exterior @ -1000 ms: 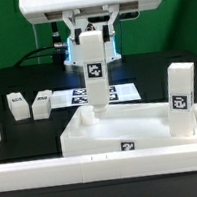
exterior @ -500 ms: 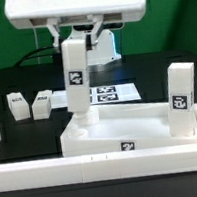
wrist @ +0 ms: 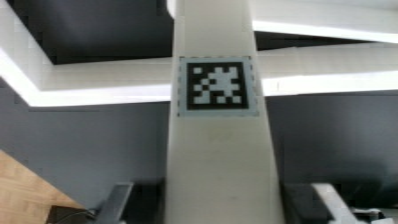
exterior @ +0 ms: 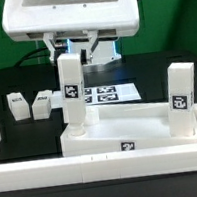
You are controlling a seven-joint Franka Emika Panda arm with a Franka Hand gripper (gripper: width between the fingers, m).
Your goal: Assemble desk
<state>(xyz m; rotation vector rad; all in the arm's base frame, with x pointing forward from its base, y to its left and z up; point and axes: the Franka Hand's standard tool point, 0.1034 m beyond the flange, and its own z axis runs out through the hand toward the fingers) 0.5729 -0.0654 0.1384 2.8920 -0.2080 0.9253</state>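
The hand hangs at upper centre of the exterior view under its broad white housing, and it is clamped on the top end of the upright leg. That white block stands vertical, left of centre in the frame, with its black-and-white tag facing the camera. Its lower end is at the near left corner of the tabletop; I cannot tell whether it is seated there.

In the wrist view the upright leg runs straight away from the camera with its tag in plain sight. A dark finger sits close on each side of it, so the hand is narrowed onto the block.

The tabletop, a white rimmed tray, lies at lower centre of the exterior view on the dark table. The corner leg stands upright at its right end. The two lying legs rest side by side on the table at middle left, apart from the tray. The marker board lies flat behind the tray, and a border rail crosses the bottom of the frame.
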